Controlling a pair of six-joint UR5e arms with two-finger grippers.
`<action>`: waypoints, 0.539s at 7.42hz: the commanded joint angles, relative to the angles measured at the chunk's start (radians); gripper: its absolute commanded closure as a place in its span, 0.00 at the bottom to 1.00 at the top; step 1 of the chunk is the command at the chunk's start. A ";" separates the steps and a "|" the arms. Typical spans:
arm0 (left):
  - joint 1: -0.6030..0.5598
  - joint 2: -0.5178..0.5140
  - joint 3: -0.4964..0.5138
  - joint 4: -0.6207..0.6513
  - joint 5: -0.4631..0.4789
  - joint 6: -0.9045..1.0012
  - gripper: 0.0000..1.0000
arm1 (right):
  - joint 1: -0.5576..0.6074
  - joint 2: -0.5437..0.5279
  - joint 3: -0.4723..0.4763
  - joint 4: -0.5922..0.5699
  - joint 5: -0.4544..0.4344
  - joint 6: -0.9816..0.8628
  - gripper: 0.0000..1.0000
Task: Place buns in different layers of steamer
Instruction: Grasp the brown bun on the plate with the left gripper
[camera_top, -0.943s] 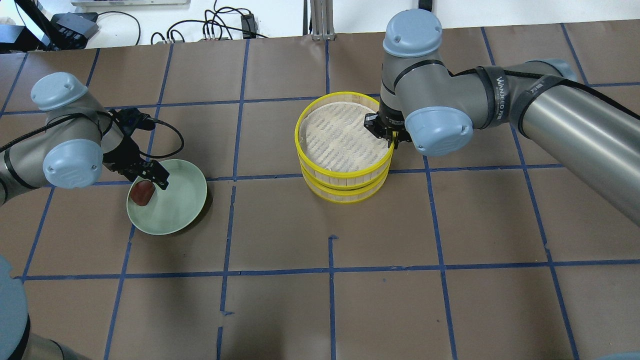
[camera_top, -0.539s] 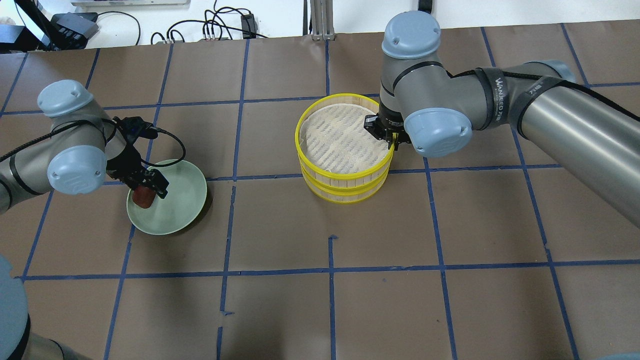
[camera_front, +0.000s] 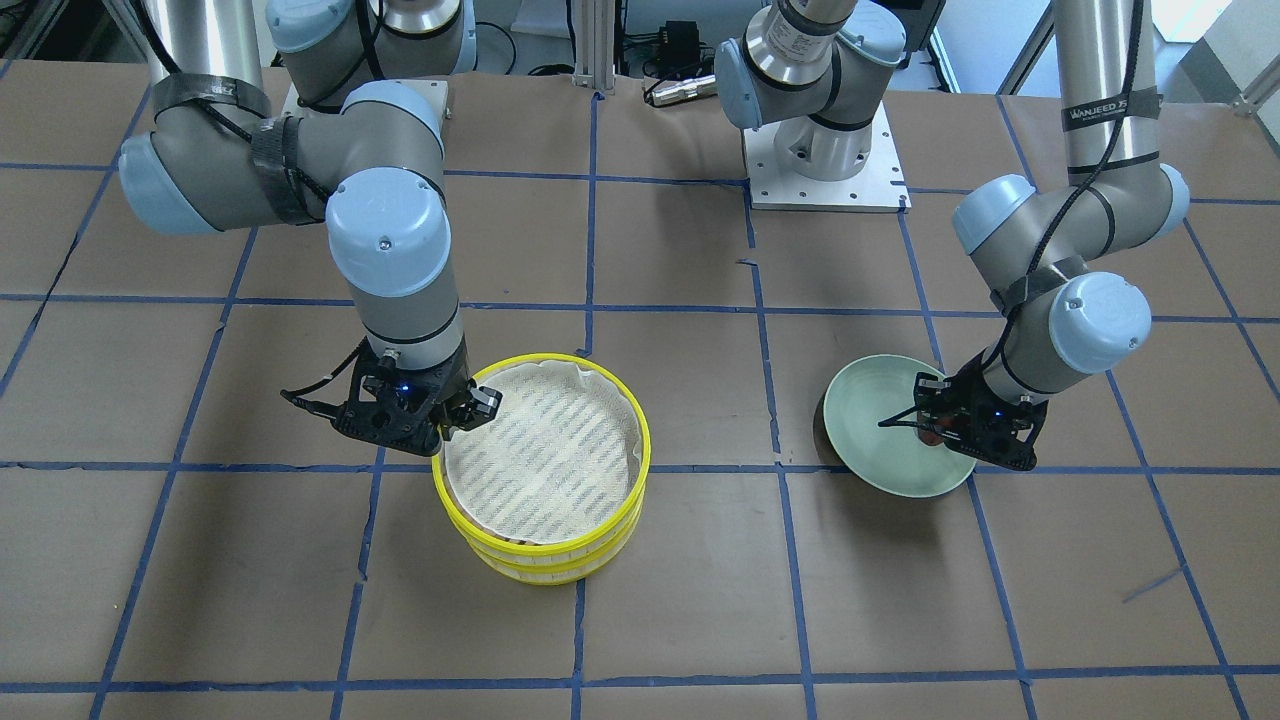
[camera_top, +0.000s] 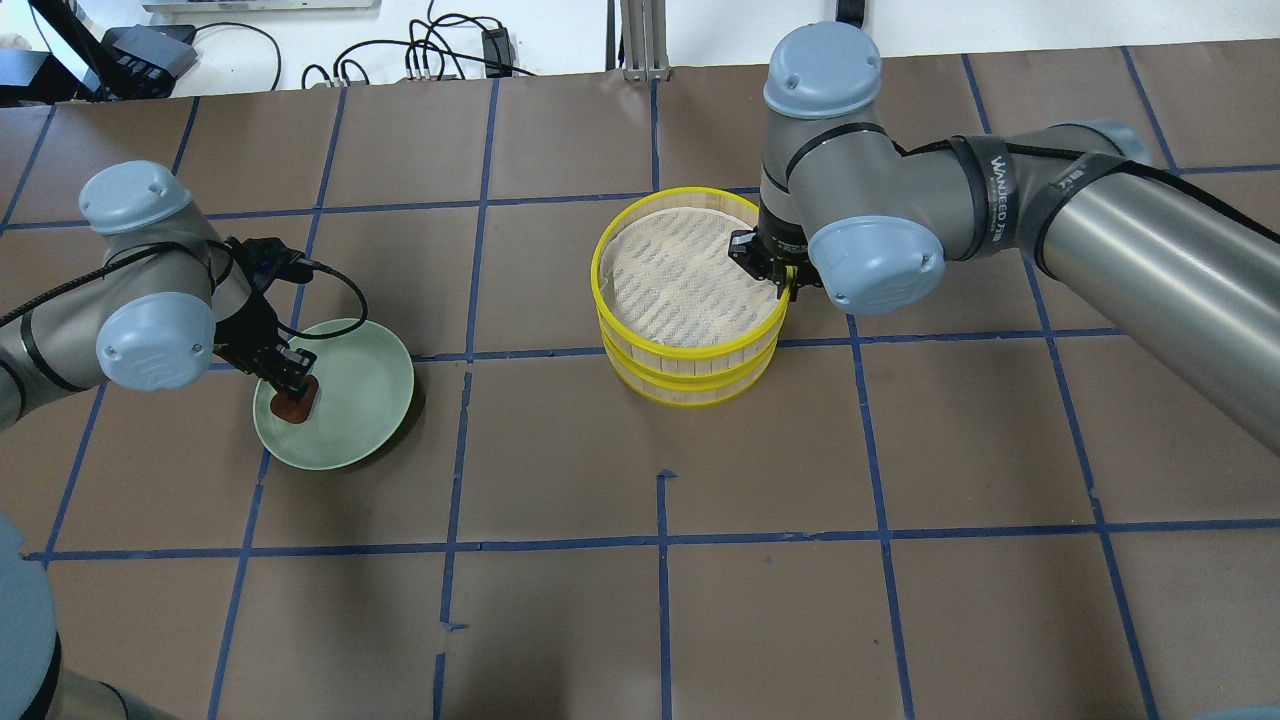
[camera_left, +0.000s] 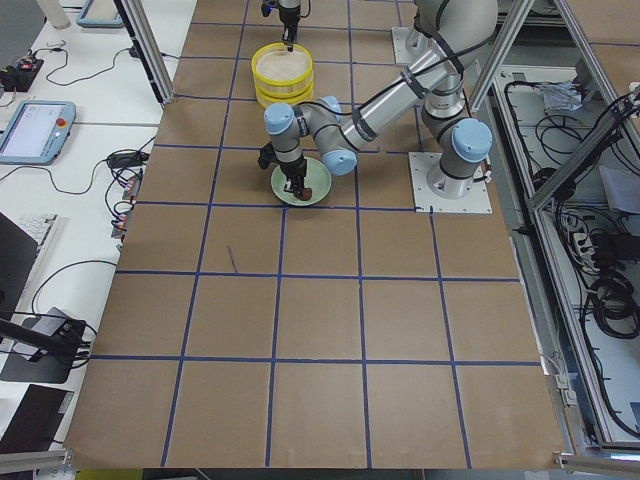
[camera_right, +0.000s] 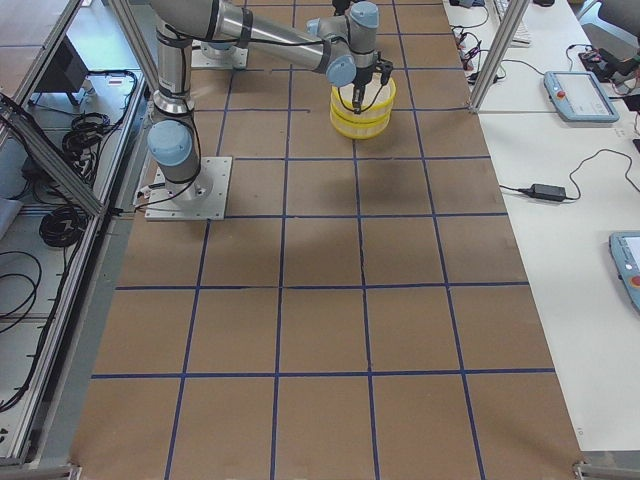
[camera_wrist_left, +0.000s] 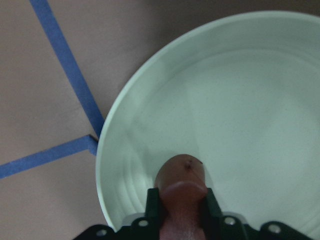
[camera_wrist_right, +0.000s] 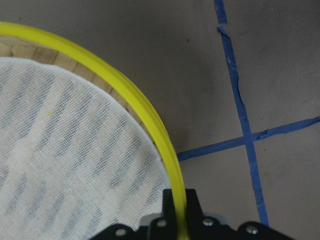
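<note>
Bun (camera_wrist_left: 181, 172): dark reddish-brown, tiny dark speck on top.
Plate (camera_wrist_left: 250, 110): pale green, plain, no pattern.
Upper steamer layer (camera_top: 690, 345), lower steamer layer (camera_top: 690, 392): bright yellow rims, pale wooden slatted sides.
Cloth liner (camera_top: 680, 275): whitish, crossed by rows of short grey dashes.
Surface (camera_top: 900, 620): flat brown, gridded with blue tape lines (camera_top: 660, 538).
Left claw (camera_wrist_left: 181, 200), right claw (camera_wrist_right: 180, 200): black, pale silvery screw heads.
Left arm (camera_top: 50, 325), right arm (camera_top: 1150, 230): grey metal, pale blue joint caps; black straps and white lettering on the right one.

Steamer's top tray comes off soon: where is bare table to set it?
Between the green plate and the steamer stack, and the row nearer the robot. Crowded: left hand on the plate's brown bun, right hand on the stack's rim.
</note>
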 joint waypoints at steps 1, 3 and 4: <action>-0.008 0.018 0.041 -0.011 -0.008 -0.053 0.93 | -0.001 0.002 0.002 0.000 -0.001 0.000 0.90; -0.018 0.022 0.056 -0.012 -0.008 -0.054 0.95 | -0.001 0.002 0.009 -0.001 0.004 -0.001 0.90; -0.028 0.039 0.071 -0.028 -0.020 -0.080 0.96 | 0.001 0.001 0.009 -0.003 0.006 0.000 0.90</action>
